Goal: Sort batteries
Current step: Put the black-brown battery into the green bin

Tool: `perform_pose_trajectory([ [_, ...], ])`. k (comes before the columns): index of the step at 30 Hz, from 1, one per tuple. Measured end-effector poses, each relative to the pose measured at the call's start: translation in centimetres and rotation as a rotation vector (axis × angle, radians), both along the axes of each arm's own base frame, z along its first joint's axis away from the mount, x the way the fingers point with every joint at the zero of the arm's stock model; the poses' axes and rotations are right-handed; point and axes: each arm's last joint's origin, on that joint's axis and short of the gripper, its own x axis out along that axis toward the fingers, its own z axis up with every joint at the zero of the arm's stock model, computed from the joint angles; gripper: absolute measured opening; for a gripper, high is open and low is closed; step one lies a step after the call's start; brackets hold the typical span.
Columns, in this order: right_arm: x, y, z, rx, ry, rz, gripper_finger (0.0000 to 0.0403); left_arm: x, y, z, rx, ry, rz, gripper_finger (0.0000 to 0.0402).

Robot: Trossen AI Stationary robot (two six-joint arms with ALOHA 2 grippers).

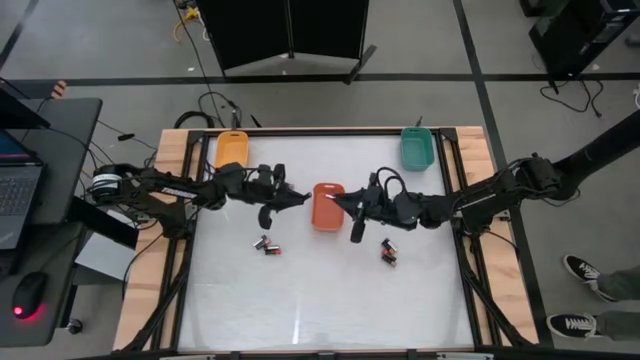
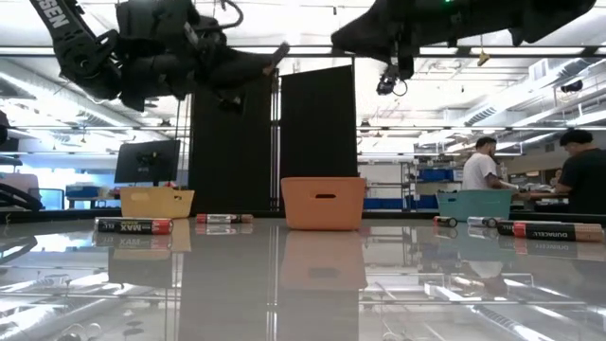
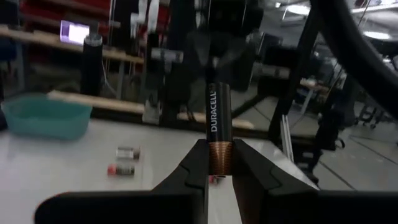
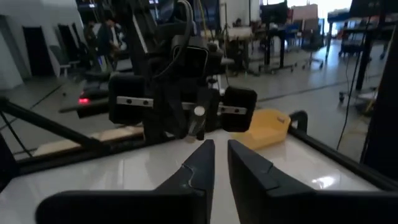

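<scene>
Bright overhead ceiling strips; the glossy white surface (image 2: 303,284) mirrors them with glare. Wrist-view backgrounds soft, blurred; arms silhouetted dark.

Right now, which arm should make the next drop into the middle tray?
Right. The left hand already grips a Duracell battery near the red-orange tray; the right hand is about to take it.

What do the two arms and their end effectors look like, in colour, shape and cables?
Both arms are dark and jointed. The left end effector and right end effector each have two black, tapering fingers. Black cables loop beside the right arm.
</scene>
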Motion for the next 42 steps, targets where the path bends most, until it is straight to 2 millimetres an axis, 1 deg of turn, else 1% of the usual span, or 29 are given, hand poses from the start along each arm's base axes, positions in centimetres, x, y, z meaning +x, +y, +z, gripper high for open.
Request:
perform_pose_trajectory([
  [7, 0.0, 0.0, 1.1, -0.051, -0.091, 0.012, 0.0115, 1.6, 0.4, 2.8, 0.061, -0.102, -0.007, 0.0050],
  [10, -0.1, 0.0, 1.4, -0.072, -0.113, 0.012, 0.0135, 2.4, 0.5, 3.8, 0.078, -0.125, -0.029, 0.0050],
  [13, -0.1, 0.0, 1.7, -0.085, -0.142, 0.013, 0.0149, 3.4, 0.7, 4.1, 0.090, -0.110, -0.038, 0.0050],
  [16, -0.1, 0.0, 1.8, -0.093, -0.152, 0.013, 0.0156, 4.4, 0.9, 3.9, 0.089, -0.099, -0.055, 0.0050],
  [23, -0.1, -0.1, 2.0, -0.106, -0.165, 0.019, 0.0158, 6.7, 0.8, 3.7, 0.088, -0.090, -0.089, 0.0050],
  [26, -0.1, -0.1, 2.0, -0.108, -0.163, 0.020, 0.0157, 7.2, 0.8, 3.9, 0.091, -0.095, -0.107, 0.0050],
  [37, -0.1, -0.3, 2.1, -0.120, -0.178, 0.057, 0.0152, 7.6, 0.8, 4.7, 0.099, -0.123, -0.110, 0.0050],
  [40, 0.0, -0.3, 2.3, -0.125, -0.184, 0.062, 0.0144, 7.6, 0.8, 4.7, 0.098, -0.121, -0.110, 0.0050],
  [42, 0.1, -0.3, 2.6, -0.136, -0.189, 0.061, 0.0131, 7.6, 0.8, 4.7, 0.099, -0.122, -0.110, 0.0050],
])
